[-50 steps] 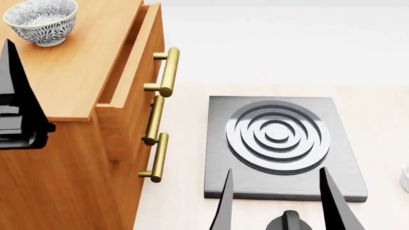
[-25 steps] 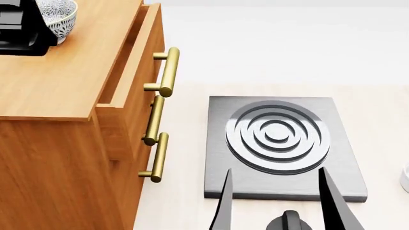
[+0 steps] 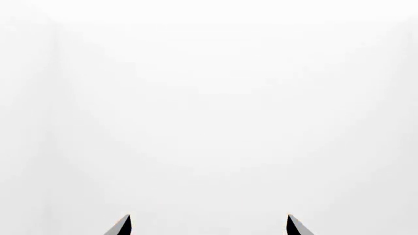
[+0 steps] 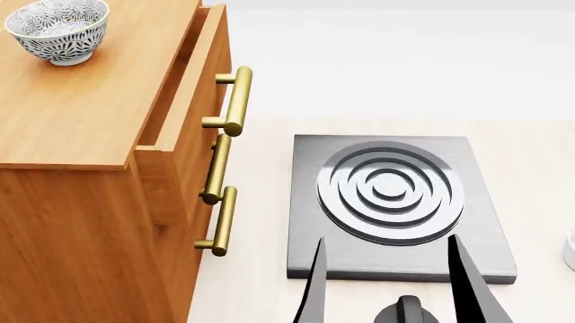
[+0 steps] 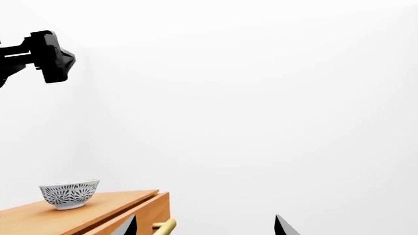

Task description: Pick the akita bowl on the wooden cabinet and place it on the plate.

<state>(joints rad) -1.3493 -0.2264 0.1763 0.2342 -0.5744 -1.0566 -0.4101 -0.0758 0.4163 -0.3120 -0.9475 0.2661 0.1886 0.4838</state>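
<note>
The akita bowl (image 4: 56, 30), white with a dark blue leaf pattern, stands upright on the back left of the wooden cabinet's (image 4: 90, 114) top; it also shows as the bowl (image 5: 68, 194) in the right wrist view. Nothing touches it. My left gripper (image 3: 209, 224) is open and empty, facing a bare white wall, and is out of the head view. A black part of my left arm (image 5: 47, 56) hangs high above the bowl. My right gripper (image 4: 386, 237) is open and empty, low in front of the stove plate. The plate is in view.
A grey stove plate (image 4: 310, 202) with raised concentric rings lies on the pale table right of the cabinet. The cabinet's top drawer (image 4: 193, 74) stands slightly pulled out, brass bar handles (image 4: 235, 101) jutting toward the stove. A sliver of a white object (image 4: 569, 249) shows at the right edge.
My left arm has risen from beside the cabinet, passed in front of the bowl and left the head view at the top. The bowl and the right gripper have not moved.
</note>
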